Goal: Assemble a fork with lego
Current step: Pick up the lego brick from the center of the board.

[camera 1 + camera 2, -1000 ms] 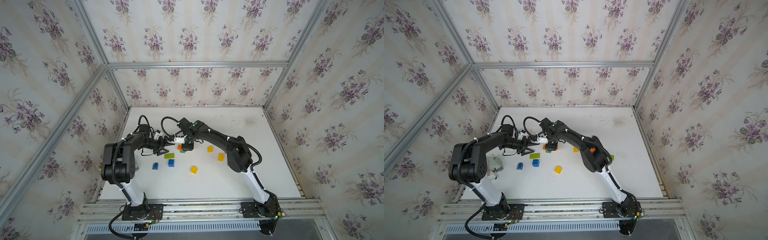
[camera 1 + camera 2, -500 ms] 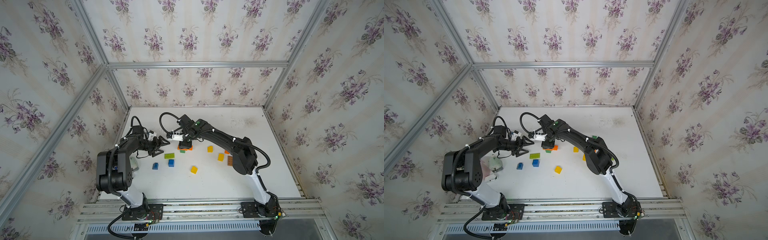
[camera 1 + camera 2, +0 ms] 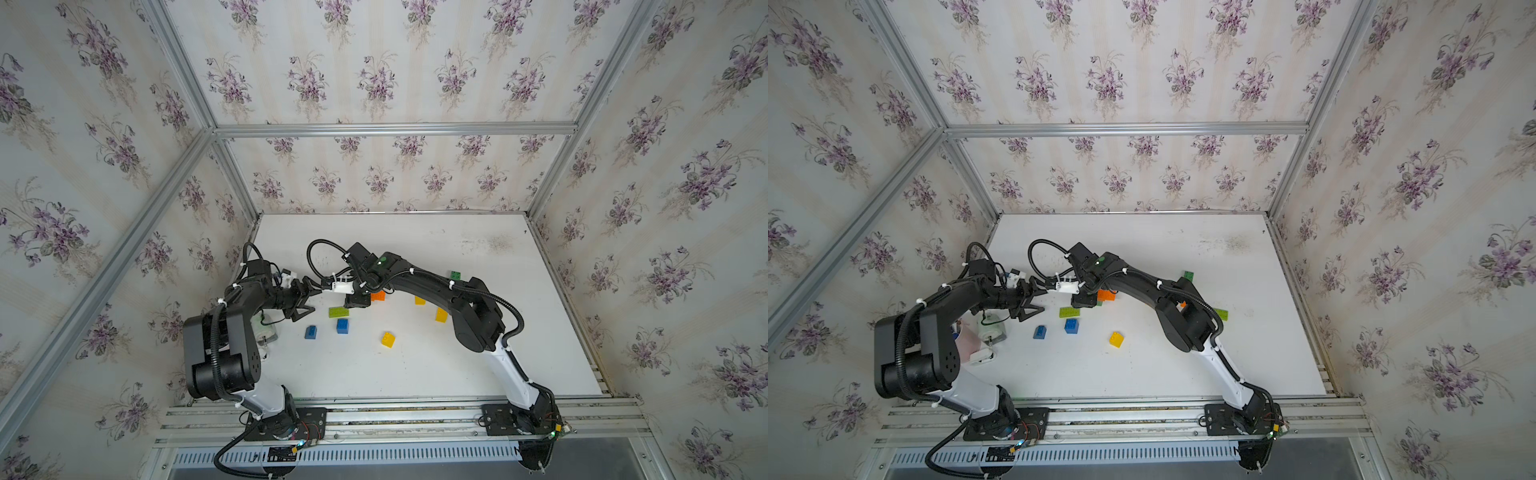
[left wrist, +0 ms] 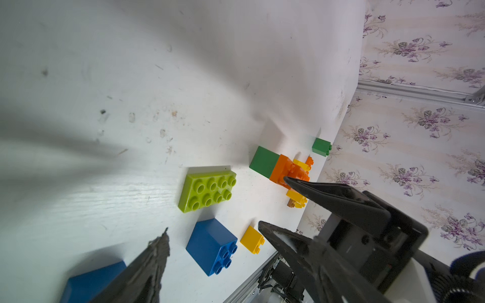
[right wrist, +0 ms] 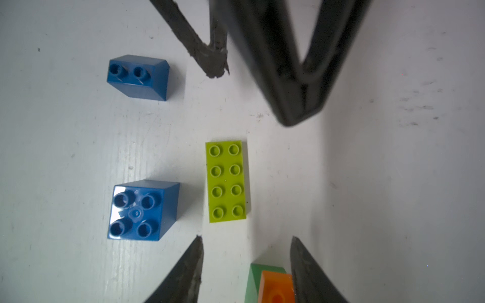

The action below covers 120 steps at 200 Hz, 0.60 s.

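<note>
Orange-on-green lego stack (image 4: 273, 166) rests on the tabletop (image 3: 415, 374) between the parted, unclenched fingers (image 5: 189, 267) of the right hand (image 5: 245, 238) — apparently lined up for a grip — while the empty left hand (image 3: 306, 300), spread wide, hovers opposite.

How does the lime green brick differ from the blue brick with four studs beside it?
The lime green brick is oblong with eight studs; the blue brick is square with four. The lime green brick is a thin plate; the blue brick is much taller. Both sit studs up on the table, apart.
</note>
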Motion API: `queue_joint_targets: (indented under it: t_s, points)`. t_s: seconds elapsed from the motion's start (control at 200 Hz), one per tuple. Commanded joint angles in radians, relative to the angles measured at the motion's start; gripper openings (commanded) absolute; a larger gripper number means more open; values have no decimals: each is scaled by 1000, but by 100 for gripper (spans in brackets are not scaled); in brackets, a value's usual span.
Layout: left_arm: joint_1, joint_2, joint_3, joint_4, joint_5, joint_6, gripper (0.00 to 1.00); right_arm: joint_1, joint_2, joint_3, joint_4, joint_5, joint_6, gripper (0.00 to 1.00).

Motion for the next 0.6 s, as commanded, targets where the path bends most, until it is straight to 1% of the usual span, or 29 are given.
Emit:
queue_joint_targets:
  t_s: [0.0, 0.155, 0.305, 0.595]
  points:
    - [12, -4, -7, -3, -16, 6, 86, 5, 25, 16, 3, -29, -8, 53]
    - [23, 4, -8, -6, -32, 5, 86, 12, 57, 37, -23, -39, -8, 53]
    - [25, 12, -5, 4, -22, 3, 86, 21, 76, 37, -36, -41, 4, 53]
    - [25, 15, -6, 5, -19, 10, 86, 29, 105, 44, -56, 4, 10, 50]
